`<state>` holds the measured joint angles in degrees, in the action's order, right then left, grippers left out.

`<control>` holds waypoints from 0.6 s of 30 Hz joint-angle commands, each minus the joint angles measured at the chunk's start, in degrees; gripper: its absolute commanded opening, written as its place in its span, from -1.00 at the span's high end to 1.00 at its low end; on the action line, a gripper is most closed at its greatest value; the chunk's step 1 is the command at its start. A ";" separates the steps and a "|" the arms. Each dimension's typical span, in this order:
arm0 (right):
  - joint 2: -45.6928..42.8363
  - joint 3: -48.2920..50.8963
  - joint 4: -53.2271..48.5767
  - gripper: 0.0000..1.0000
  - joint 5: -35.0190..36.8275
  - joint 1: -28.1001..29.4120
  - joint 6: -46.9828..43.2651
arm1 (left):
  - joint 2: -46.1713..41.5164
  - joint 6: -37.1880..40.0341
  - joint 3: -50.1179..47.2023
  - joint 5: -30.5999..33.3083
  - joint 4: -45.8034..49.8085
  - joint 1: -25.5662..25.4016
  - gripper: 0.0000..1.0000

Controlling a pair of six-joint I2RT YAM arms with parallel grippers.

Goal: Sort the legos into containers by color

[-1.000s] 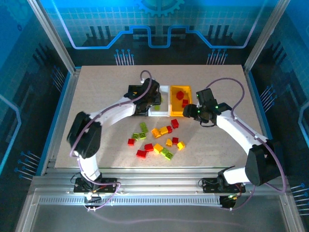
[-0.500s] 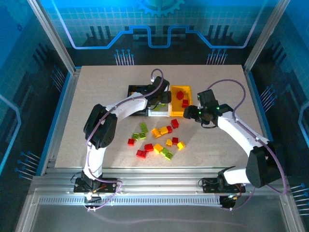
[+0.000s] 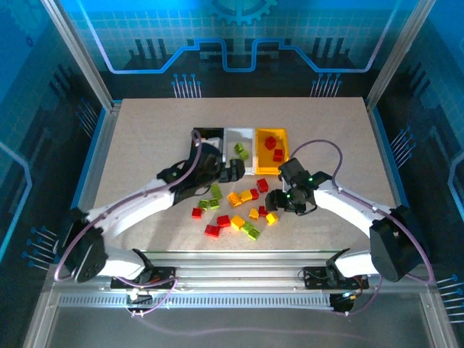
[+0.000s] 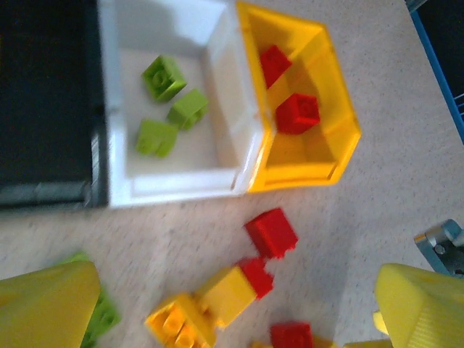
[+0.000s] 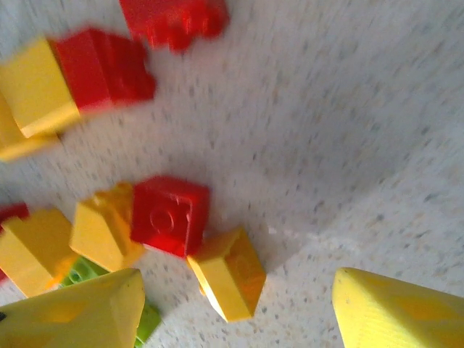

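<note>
Sorting is under way, but most of it is still to do. Three small open-topped rectangular plastic bins stand in a touching row at the middle of the worktop [image 3: 145,130], toward its far edge: the black bin [image 3: 209,135], the white bin [image 4: 181,185] and the yellow-orange bin [image 4: 304,170]. Three lime-green plastic bricks [image 4: 188,109] lie in the white bin and two red plastic bricks [image 4: 297,114] in the yellow-orange bin. Whether the black bin holds anything I cannot tell. Roughly fourteen loose bricks [image 3: 235,210], red, yellow-orange and green mixed, lie scattered between the bins and the near edge.

The left gripper [image 3: 233,172] hangs just on the near side of the white bin, jaws wide apart with nothing between them. The right gripper [image 5: 239,319] is low over the right side of the loose bricks, jaws apart and empty, with a yellow brick [image 5: 228,272] just ahead of them.

A second ago the left gripper was closed and reaching over the black and white bins. It then passed over the white bin and has now drawn back toward the near edge and opened, probably after dropping a green brick. The right gripper was beside the yellow-orange bin's near right corner and has come toward the near edge to the loose bricks, which lie as they did.
</note>
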<state>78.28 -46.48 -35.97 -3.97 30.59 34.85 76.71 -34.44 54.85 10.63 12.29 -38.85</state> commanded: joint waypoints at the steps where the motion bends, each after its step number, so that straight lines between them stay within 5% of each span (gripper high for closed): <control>1: 1.44 1.34 -1.00 -0.38 -2.14 2.76 -2.10 | -6.03 -3.79 -7.96 0.45 2.62 -0.14 -0.98; 8: 7.49 -0.75 -0.30 -0.28 3.25 7.15 -2.33 | -14.57 -6.76 -15.68 3.19 6.81 -0.13 -0.98; 18: 11.87 -2.45 0.44 -0.02 7.83 8.68 -2.24 | -14.75 -7.40 -16.01 6.15 8.44 0.02 -0.98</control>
<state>89.36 -47.97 -35.90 1.72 38.52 32.71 62.87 -40.64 39.57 14.72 19.42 -38.85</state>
